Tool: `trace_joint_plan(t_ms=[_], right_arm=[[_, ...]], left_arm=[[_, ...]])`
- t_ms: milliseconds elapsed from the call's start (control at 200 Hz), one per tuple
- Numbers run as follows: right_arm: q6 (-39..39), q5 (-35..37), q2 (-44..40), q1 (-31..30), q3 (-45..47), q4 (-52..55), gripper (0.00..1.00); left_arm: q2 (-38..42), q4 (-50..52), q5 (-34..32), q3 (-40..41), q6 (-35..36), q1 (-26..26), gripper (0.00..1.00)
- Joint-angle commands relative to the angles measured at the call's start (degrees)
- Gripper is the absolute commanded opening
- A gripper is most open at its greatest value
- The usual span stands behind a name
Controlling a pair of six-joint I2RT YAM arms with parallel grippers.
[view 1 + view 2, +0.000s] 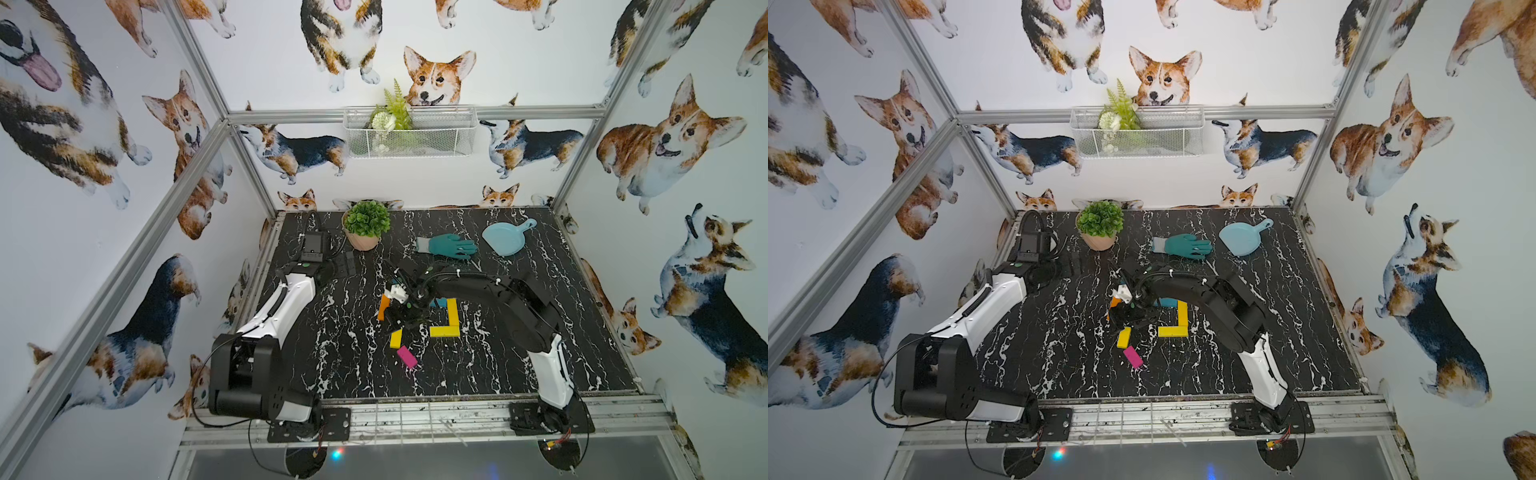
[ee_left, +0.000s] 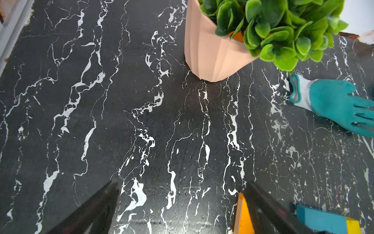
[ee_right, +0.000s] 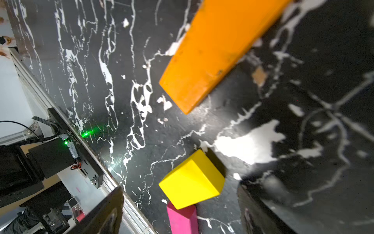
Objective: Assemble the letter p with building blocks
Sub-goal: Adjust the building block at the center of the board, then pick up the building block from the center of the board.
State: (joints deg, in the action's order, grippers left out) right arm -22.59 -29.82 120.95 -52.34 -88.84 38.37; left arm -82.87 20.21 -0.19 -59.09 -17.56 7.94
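Right tool [image 3: 180,189] gapes near a yellow block [image 3: 192,180]; left tool [image 2: 181,183] gapes, empty. Right arm [image 1: 1204,295] half-hides the teal-blue block [image 1: 1165,302]; glove [image 1: 451,246] beyond.

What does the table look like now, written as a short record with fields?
left gripper: open, empty, over bare table
right gripper: open, over the loose yellow block
built so far: yellow L of two blocks, teal-blue block touching its far end
loose: orange block, magenta block
other things: teal glove, blue pan, potted plant
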Motion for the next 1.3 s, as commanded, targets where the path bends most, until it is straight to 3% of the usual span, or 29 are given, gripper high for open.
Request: trace_joint_plan(t_ms=[0, 290, 420, 561, 686, 821, 1081, 1296], right_arm=[[0.7, -1.9, 1.8, -1.3, -2.1, 1.3, 0.89], [1.0, -2.7, 1.7, -3.4, -4.2, 2.8, 0.89], [-0.1, 0.7, -2.0, -2.1, -2.2, 2.0, 0.89], [-5.0, 4.4, -11.2, 4.2, 5.7, -4.7, 0.89], [-5.5, 12.6, -20.7, 9.1, 10.0, -6.2, 1.0], [-6.3, 17.0, -26.9, 14.4, 12.2, -8.9, 1.0], [-10.7, 13.6, -34.4, 28.0, 19.1, -14.7, 1.0], [-7.5, 14.0, -37.5, 32.5, 21.2, -12.7, 1.0]], left_arm=[[-0.1, -1.1, -0.4, 0.1, -0.8, -0.1, 1.0], [0.0, -1.0, -0.2, 0.3, -0.5, -0.1, 1.0], [-0.8, -0.2, 1.6, -0.4, 0.6, -0.1, 1.0], [-3.2, 2.7, 4.1, -2.4, 3.2, 1.7, 1.0], [-6.3, 7.6, 1.5, -5.6, 7.4, 7.1, 1.0], [-9.5, 10.6, 3.1, -8.0, 8.3, 11.3, 1.0], [-17.0, 16.1, 0.9, -11.3, 8.2, 19.5, 0.96], [-21.3, 19.0, -2.2, -13.5, 6.6, 23.9, 0.92]])
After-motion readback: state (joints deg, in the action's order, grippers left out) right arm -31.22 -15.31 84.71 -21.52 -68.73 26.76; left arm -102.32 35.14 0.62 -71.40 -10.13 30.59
